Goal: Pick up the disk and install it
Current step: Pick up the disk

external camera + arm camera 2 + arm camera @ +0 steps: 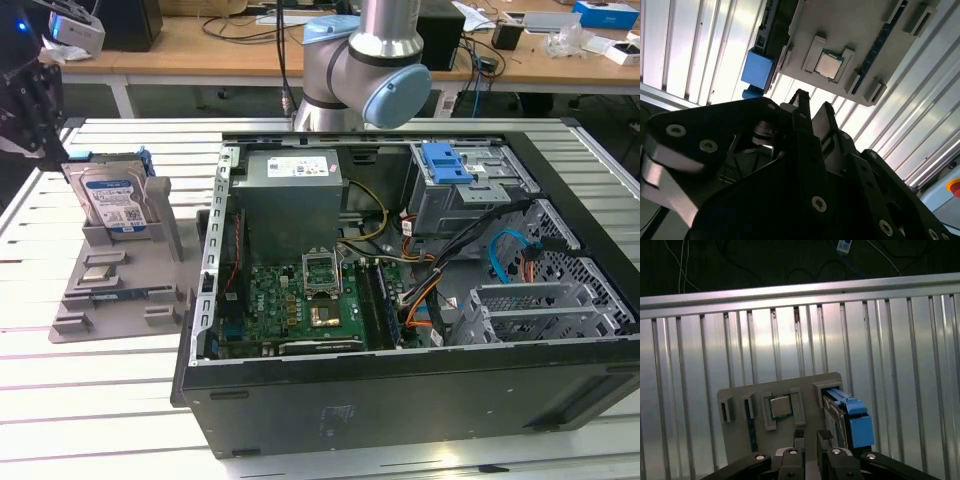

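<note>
Your end effector [813, 104] has its two fingers [799, 434] a little apart with nothing between them, so it is open and empty. In the exterior view it hangs as a dark shape [40, 135] just above and toward the exterior view's left of the disk [115, 200], not touching it. You can see the disk standing on edge in a slot at the far end of a grey holder [130, 270], label facing the camera and blue frame showing along its top edge. The holder lies flat on the slatted metal counter [90, 400]. In both wrist views the disk [840, 415] sits at one side of the holder [785, 385], with its blue frame [756, 70] sticking out past the edge. A square silver chip [780, 406] sits in a pocket beside it, and a dark memory stick [752, 425] stands in the next slot. Toward the exterior view's right, just beside the holder, the computer case [400, 400] lies open, with its green board [290, 300], grey power supply [290, 175] and metal cage with a blue latch [445, 160] in view.
</note>
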Available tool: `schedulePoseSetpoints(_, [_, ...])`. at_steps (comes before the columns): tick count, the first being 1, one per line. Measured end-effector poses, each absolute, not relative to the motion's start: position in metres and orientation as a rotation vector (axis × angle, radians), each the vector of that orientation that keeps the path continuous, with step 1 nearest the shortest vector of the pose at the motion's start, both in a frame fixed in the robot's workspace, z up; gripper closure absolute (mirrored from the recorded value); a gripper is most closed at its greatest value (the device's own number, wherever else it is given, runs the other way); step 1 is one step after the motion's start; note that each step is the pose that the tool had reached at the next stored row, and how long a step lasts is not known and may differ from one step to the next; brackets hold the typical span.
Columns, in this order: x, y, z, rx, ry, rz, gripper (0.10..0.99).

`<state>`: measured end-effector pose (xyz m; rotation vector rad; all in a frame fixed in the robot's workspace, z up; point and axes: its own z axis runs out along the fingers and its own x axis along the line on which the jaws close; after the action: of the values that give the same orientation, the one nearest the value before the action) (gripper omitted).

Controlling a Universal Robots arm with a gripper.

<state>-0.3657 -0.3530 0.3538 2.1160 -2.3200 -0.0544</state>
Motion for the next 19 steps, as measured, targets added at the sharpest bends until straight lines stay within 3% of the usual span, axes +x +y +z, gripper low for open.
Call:
schedulePoseSetpoints(2, [-0.366, -0.353, 0.354, 2.116, -2.320, -0.054, 0.729])
schedulePoseSetpoints(3, [-0.366, -0.353, 0.354, 2.116, -2.320, -0.054, 0.729])
schedulePoseSetpoints(4, [-0.366, -0.353, 0.354, 2.116, -2.320, -0.054, 0.604])
schedulePoseSetpoints(19, [-0.363, -0.312, 0.343, 2.181, -2.253, -0.049, 0.604])
